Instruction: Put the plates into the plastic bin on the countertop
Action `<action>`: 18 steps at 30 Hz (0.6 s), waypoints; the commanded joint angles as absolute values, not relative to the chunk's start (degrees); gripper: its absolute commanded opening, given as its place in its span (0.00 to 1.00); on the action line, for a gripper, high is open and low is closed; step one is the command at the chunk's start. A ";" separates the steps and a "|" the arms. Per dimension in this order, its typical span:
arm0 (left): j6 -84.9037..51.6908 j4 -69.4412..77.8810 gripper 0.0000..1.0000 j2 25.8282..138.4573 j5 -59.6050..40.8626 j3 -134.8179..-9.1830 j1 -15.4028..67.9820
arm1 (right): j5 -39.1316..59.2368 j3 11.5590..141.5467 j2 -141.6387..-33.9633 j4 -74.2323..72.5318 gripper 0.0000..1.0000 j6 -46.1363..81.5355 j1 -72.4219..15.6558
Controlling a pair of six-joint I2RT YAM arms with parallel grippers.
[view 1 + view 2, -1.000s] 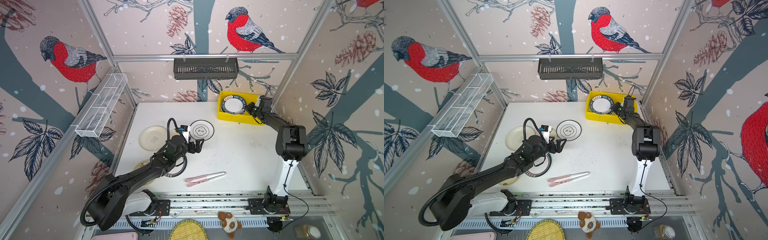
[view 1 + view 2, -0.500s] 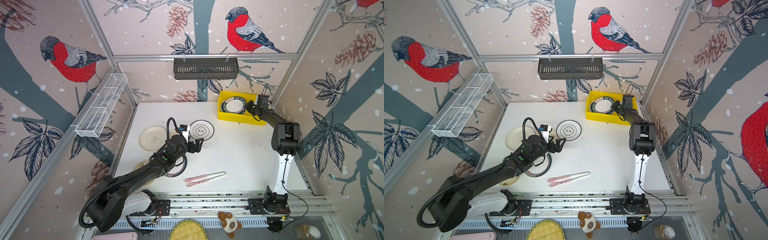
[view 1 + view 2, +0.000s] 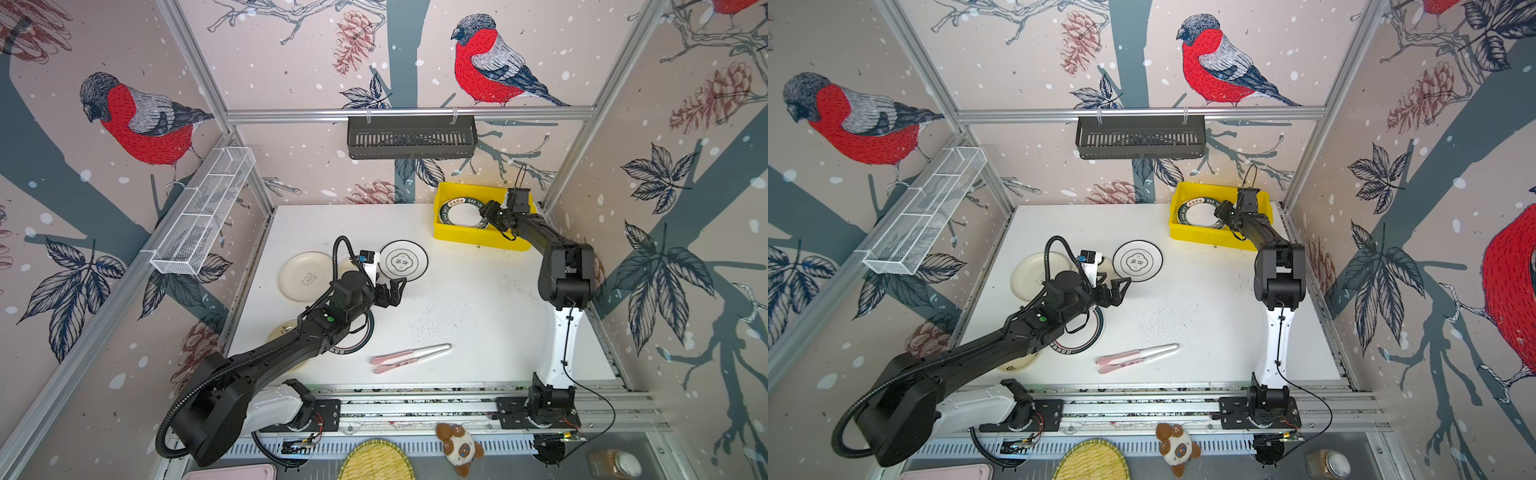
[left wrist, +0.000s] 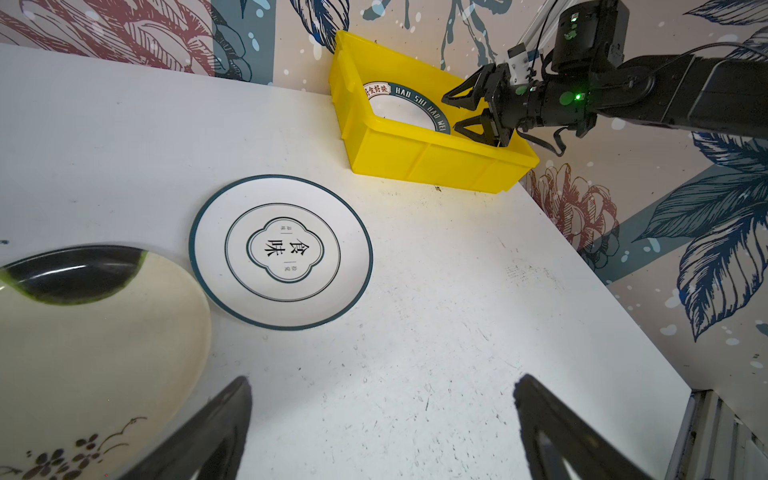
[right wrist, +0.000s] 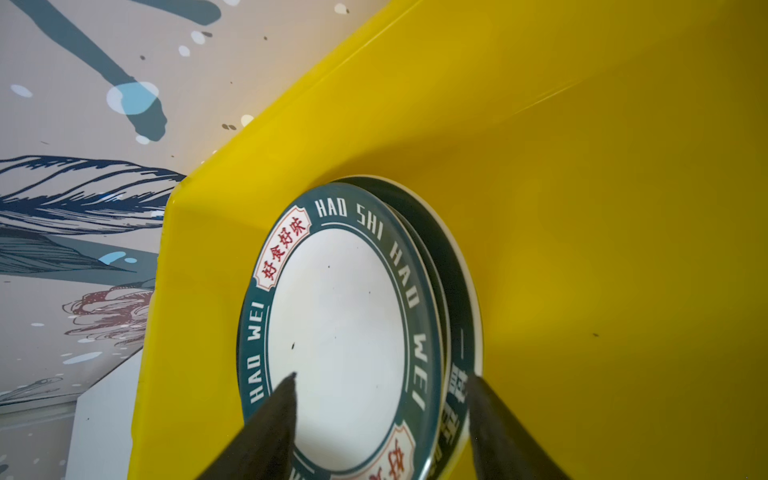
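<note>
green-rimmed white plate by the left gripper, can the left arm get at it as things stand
Probably yes. The left gripper is open and hovers just short of the green-rimmed white plate, with only bare countertop between them. The cream plate sits off to one side.

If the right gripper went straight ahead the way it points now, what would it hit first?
Likely the green-rimmed top plate stacked in the yellow bin; the right gripper aims straight at it.

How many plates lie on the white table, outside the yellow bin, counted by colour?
Cream plates: 2
Cream plate with a black patch: 1
White plates with a dark rim: 2
Total: 5
</note>
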State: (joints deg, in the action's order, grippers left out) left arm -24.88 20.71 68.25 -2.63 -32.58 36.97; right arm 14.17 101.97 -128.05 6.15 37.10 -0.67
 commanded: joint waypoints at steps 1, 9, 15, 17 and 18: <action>-22.48 21.60 0.98 67.71 -1.49 -33.02 36.83 | 13.95 103.52 -125.40 6.50 0.77 32.83 -1.09; -19.55 22.40 0.98 66.30 -0.26 -31.73 36.83 | 9.59 102.31 -114.99 11.75 0.86 30.06 -2.56; -20.13 27.06 0.98 61.63 -0.85 -25.44 36.83 | 8.94 87.37 -98.23 7.28 0.88 32.31 -5.19; -19.49 28.18 0.98 60.75 -0.53 -23.92 36.81 | 9.20 83.08 -93.60 6.67 0.88 32.94 -6.00; -18.94 28.71 0.98 60.60 -0.23 -23.29 36.83 | 9.44 81.13 -91.28 6.60 0.88 33.19 -6.43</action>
State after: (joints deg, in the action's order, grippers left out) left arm -20.34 24.10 61.23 -1.28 -24.51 36.91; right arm 10.07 84.36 -94.85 8.58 31.79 -5.67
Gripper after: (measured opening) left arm 0.977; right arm 0.883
